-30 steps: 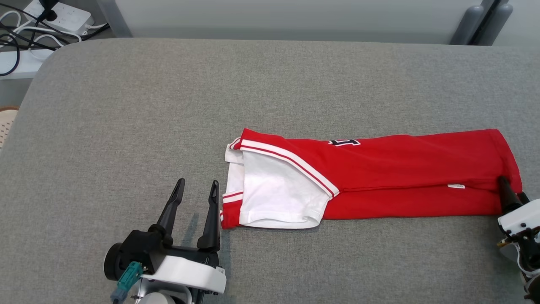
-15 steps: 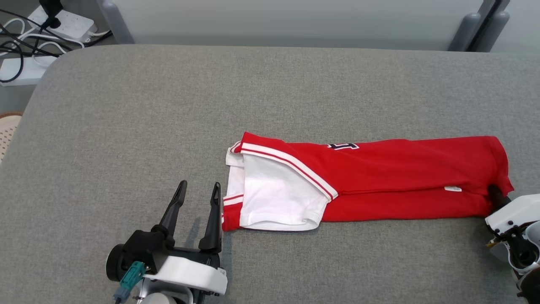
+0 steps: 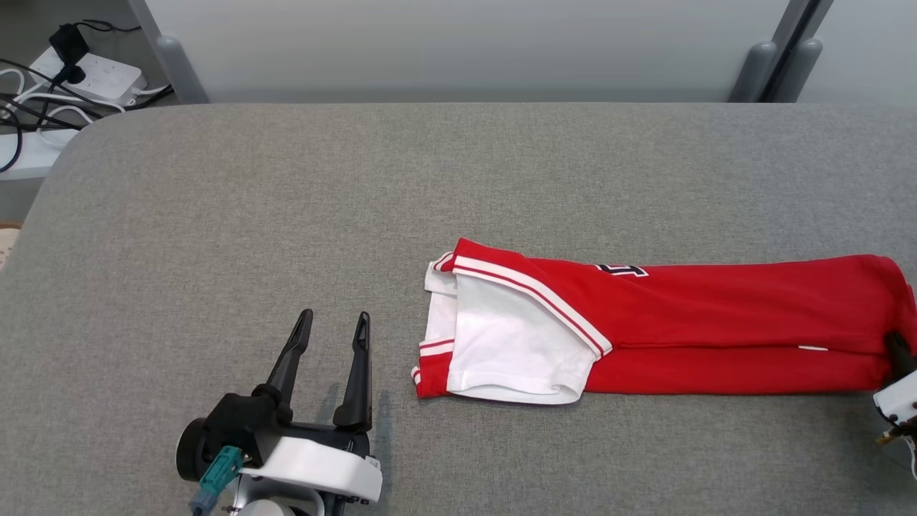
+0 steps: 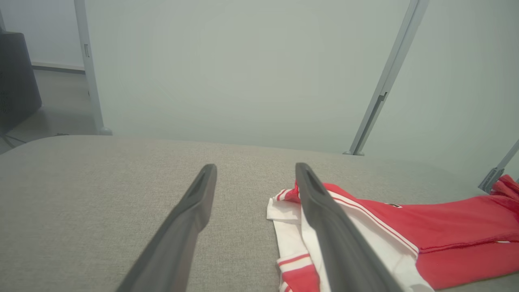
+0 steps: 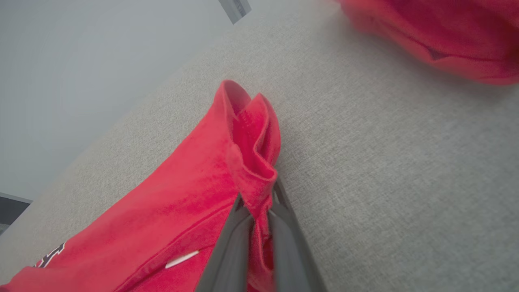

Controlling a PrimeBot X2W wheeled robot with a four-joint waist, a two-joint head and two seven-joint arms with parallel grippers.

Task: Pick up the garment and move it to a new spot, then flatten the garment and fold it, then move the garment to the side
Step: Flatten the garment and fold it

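Observation:
The garment (image 3: 716, 315), red with a white sleeve and striped trim, lies folded into a long band across the right half of the grey table (image 3: 286, 201). My right gripper (image 3: 897, 349) is at its right end, shut on the red hem. The right wrist view shows the two fingers pinching a bunched fold of the garment (image 5: 182, 190), with the right gripper (image 5: 257, 198) just under it. My left gripper (image 3: 335, 315) is held open above the table, a short gap left of the white sleeve. From the left wrist, the left gripper (image 4: 256, 166) holds nothing and the garment (image 4: 446, 227) lies to its right.
Power strips and cables (image 3: 93, 72) lie on the floor beyond the table's far left corner. Grey partition posts (image 3: 752, 68) stand behind the far edge. A blurred red fold (image 5: 446, 36) hangs near the right wrist camera.
My right gripper has shut on the hem and drawn the garment to the right, opening a gap beside the still left gripper. The head camera has also shifted.

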